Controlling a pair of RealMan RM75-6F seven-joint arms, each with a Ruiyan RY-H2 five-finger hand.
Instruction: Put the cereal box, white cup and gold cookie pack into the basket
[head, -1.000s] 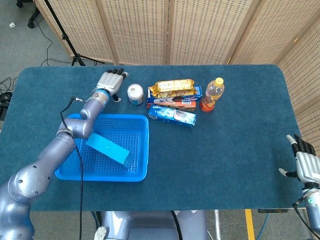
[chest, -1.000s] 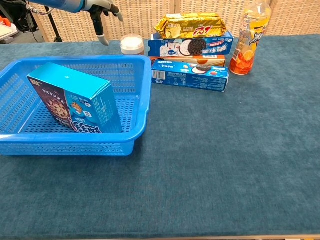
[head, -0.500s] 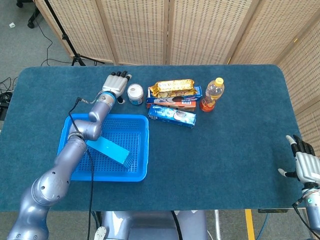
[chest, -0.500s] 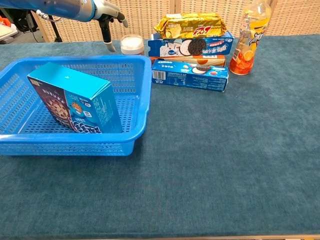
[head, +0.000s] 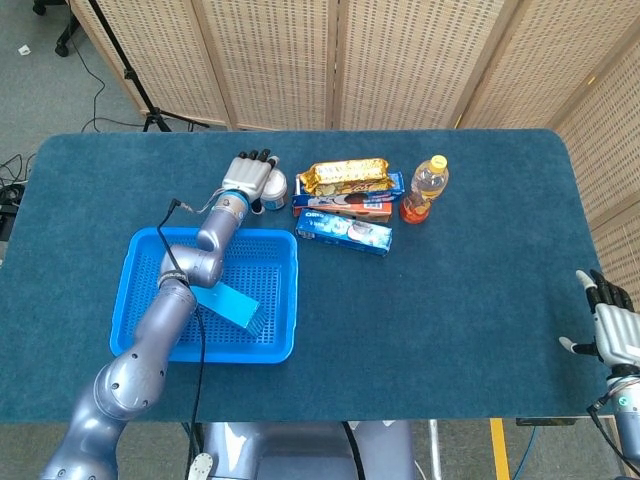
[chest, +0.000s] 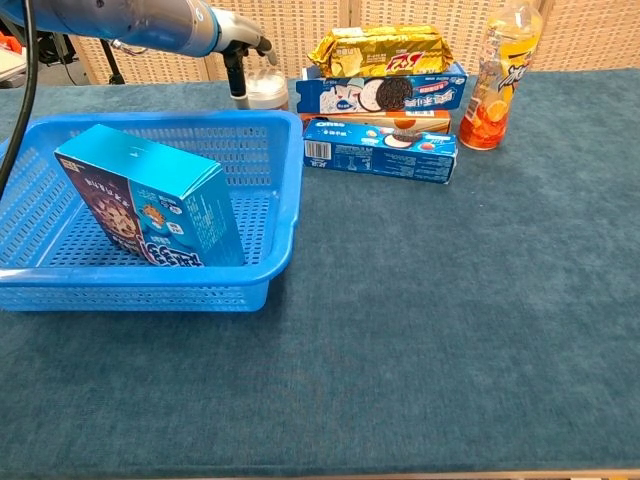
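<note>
With the blue cardboard cereal box (chest: 150, 210) lying in the blue plastic basket (chest: 283, 215), the left hand (head: 249, 178) is reaching over the white cup (head: 275, 187) just beyond the basket's far rim; whether its fingers are closing I cannot tell. Next: grip and lift it. The gold foil cookie pack (head: 346, 175) is waiting on the boxes to the right.

A dark teal bench (head: 480, 300) carries a blue basket (head: 284, 300) at its left, and the cereal box (head: 222, 301) lies tilted inside it. The left arm reaches across the basket, its left hand (head: 247, 179) right against the white cup (head: 274, 186), the fingers (head: 254, 158) pointing toward the far edge and covering part of the cup. Just beside the cup, the gold cookie pack (head: 346, 174) rests on top of a blue cookie box (head: 352, 205). A second blue box (head: 345, 232) lies in front of them, and an orange drink bottle (head: 426, 187) stands to their side. The right hand (head: 606, 325) sits at the bench's near right corner, fingers spread, holding nothing.
</note>
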